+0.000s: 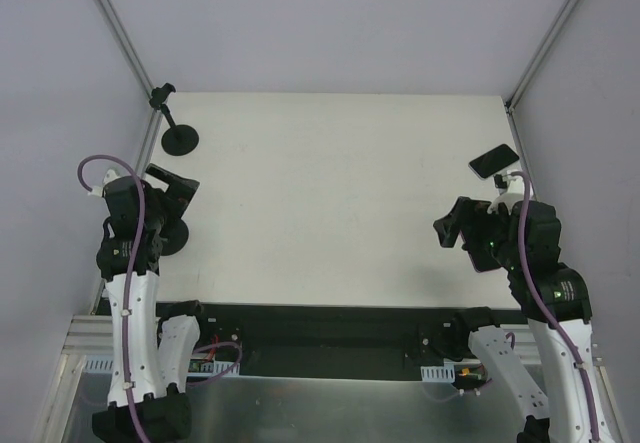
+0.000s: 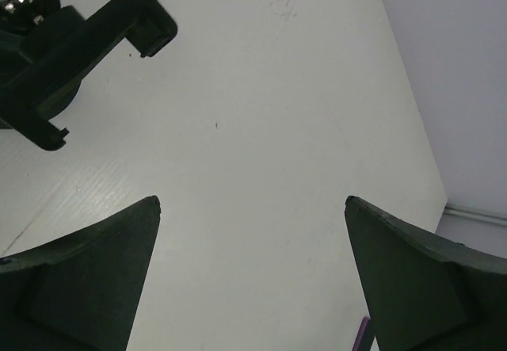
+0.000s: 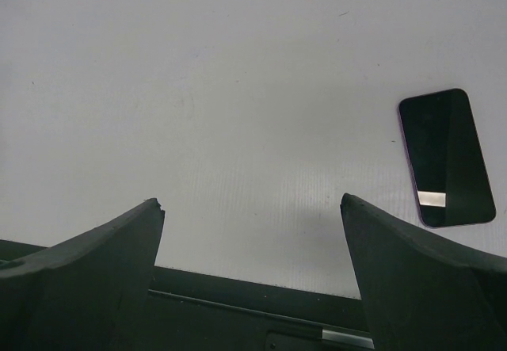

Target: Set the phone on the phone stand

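Note:
The phone lies flat at the table's right edge, dark screen up with a pinkish-purple rim; the right wrist view has the phone ahead and to the right of my fingers. A black phone stand with a round base and thin stem stands at the far left. A second, similar stand sits close by my left gripper; its black cradle fills the upper left of the left wrist view. My left gripper is open and empty. My right gripper hangs open near the phone, holding nothing.
White walls and aluminium frame posts enclose the white table. The table's dark near edge runs just below my right fingers. A purple cable runs along each arm.

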Tool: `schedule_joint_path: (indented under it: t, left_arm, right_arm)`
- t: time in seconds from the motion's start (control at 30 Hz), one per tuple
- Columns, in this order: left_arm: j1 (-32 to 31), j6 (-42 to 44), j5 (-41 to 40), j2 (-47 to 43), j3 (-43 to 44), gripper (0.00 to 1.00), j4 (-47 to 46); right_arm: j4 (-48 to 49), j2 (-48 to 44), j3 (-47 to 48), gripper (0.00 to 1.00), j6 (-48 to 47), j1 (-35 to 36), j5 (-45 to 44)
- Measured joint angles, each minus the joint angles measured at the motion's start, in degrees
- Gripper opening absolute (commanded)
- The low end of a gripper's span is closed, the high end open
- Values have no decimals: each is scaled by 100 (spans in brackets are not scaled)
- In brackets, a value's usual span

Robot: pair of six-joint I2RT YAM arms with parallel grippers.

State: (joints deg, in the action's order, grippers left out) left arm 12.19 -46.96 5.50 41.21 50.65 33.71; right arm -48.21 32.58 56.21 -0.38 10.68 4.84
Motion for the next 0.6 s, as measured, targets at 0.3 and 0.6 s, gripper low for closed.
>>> schedule_joint_path:
  t: [0.3,0.6]
  left_arm:
    - [835,-575,350,-625,-717,99,-13]
    - [1788,-933,317,-625,-966,99,0]
  right_arm:
    - [46,-2,-131,96,-22,0,46]
    - [120,-2,-162,96,-31,0,52]
